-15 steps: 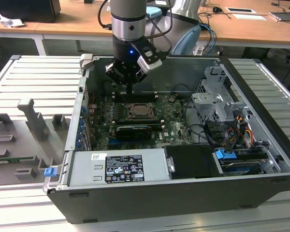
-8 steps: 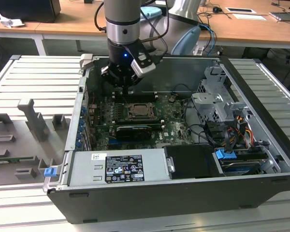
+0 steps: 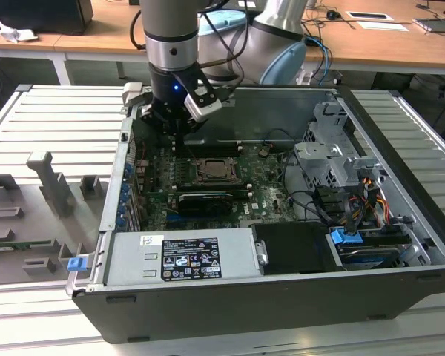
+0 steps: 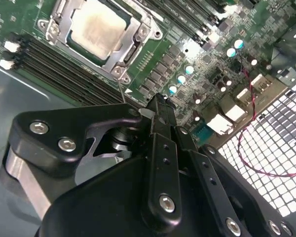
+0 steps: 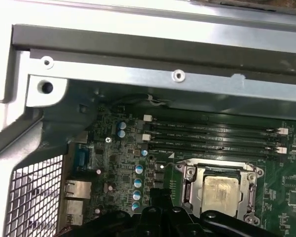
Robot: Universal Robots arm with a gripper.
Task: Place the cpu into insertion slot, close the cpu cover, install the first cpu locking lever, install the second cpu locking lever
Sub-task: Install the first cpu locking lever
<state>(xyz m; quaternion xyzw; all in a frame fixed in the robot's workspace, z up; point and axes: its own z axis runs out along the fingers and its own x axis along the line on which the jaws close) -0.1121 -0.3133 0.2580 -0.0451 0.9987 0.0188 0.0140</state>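
Note:
The cpu, a dull silver-beige square, lies in the insertion slot on the green board. The cpu cover lies flat around it as a silvery frame. My gripper hangs over the board just beside the socket, toward the case's back wall. Its black fingers are shut, with nothing seen between them. A thin metal rod stands up by the socket's corner, close to the fingertips.
Black memory slots run between the socket and the case's metal wall. Capacitors and rear ports crowd the board near the gripper. A drive cage with cables fills the exterior view's right; the power supply lies in front.

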